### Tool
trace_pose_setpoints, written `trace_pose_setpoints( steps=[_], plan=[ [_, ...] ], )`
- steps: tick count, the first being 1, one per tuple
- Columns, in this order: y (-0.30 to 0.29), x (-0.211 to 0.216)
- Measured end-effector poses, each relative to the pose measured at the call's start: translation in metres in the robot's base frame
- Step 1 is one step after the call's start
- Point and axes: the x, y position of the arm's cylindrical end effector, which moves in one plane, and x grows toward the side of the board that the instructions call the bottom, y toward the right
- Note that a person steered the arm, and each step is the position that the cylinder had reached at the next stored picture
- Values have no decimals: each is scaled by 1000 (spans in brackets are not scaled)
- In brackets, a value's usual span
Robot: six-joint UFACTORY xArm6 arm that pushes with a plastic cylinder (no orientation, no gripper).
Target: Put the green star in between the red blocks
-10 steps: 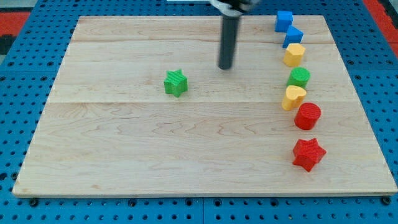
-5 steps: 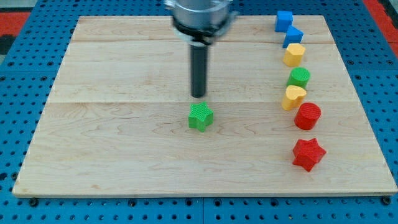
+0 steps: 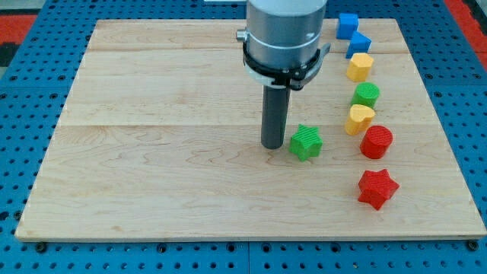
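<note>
The green star (image 3: 306, 142) lies on the wooden board right of centre. My tip (image 3: 273, 144) stands just to its left, close to or touching it. The red round block (image 3: 376, 141) sits to the star's right, with a gap between them. The red star (image 3: 377, 189) lies below the round one, near the board's right edge. The green star is level with the red round block, up and to the left of the red star.
A column of blocks runs down the board's right side: two blue blocks (image 3: 348, 24) (image 3: 358, 44), a yellow block (image 3: 360, 66), a green round block (image 3: 366, 95) and another yellow block (image 3: 359, 119) just above the red round one. The blue pegboard (image 3: 30, 76) surrounds the board.
The green star has slid right and down, from the board's left-centre to near the red round block. My tip has moved from above it to its left side.
</note>
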Motion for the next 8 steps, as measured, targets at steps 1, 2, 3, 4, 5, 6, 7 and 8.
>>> trace_pose_setpoints(
  steps=[1,2,3,4,5,6,7,8],
  plan=[
    [38,1],
    [61,1],
    [71,10],
    [79,53],
    [79,59],
    [77,58],
    [44,40],
    [98,39]
  ],
)
